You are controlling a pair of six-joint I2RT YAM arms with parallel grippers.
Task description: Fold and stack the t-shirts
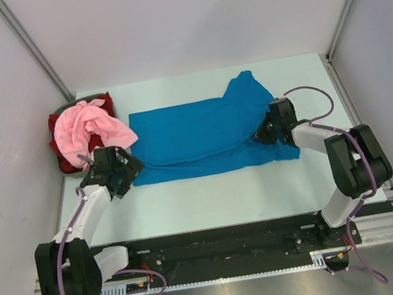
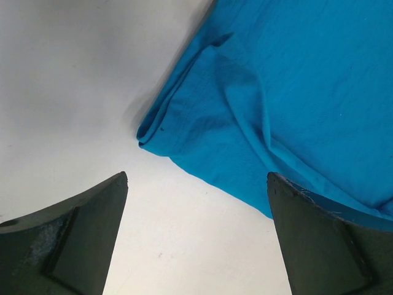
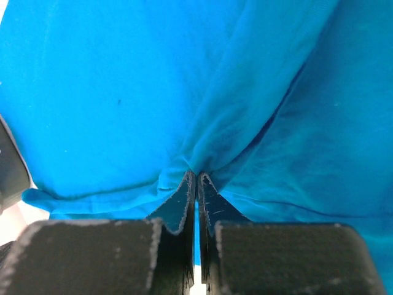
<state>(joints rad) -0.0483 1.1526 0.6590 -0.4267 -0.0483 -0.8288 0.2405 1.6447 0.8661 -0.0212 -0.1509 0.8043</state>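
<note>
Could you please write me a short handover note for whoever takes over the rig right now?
Left pincer: open and holding nothing, beside the near-left corner of the blue t-shirt.
Right pincer: shut on a pinch of the blue t-shirt's cloth near its right end.
Things: the blue t-shirt lies spread across the middle of the table. The pink t-shirt is heaped on the red t-shirt at the far-left corner.
Done: blue t-shirt laid out and gripped on one side.
Left: fold the blue t-shirt, then fold the pink and red ones and stack all three.
</note>
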